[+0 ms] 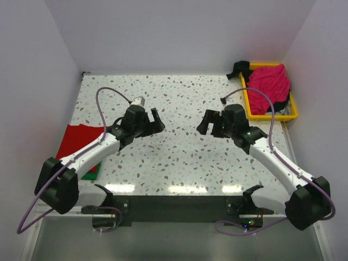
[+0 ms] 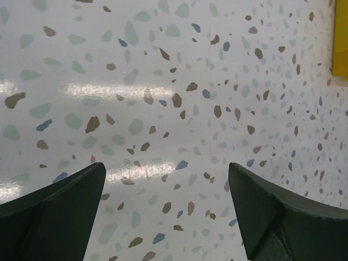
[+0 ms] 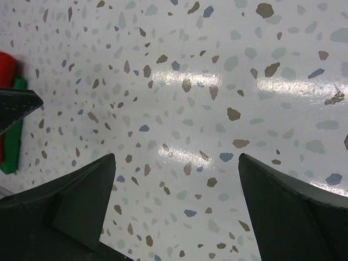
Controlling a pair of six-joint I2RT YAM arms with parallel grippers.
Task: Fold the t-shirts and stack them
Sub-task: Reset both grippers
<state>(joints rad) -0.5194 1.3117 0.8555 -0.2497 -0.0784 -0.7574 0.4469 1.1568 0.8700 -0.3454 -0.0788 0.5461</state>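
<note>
The top camera looks down from above the near edge of the desk (image 1: 185, 157). Each wrist camera, close over the middle, faces the opposite side edge; all views share that middle.

The speckled surface (image 2: 163, 65) is smooth and glossy, mirroring the lights. The fingers (image 2: 54, 212) look like matt dark plastic. The pink shirt (image 1: 269, 81) and red shirt (image 1: 76, 136) are soft matt cloth; the tray (image 1: 272, 116) is yellow plastic.

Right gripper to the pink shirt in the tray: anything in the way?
Nothing lies on the table between the right gripper and the pink shirt. The shirt is heaped in the yellow tray, so its wall must be cleared; the arm's purple cable loops across it in the top view.
</note>
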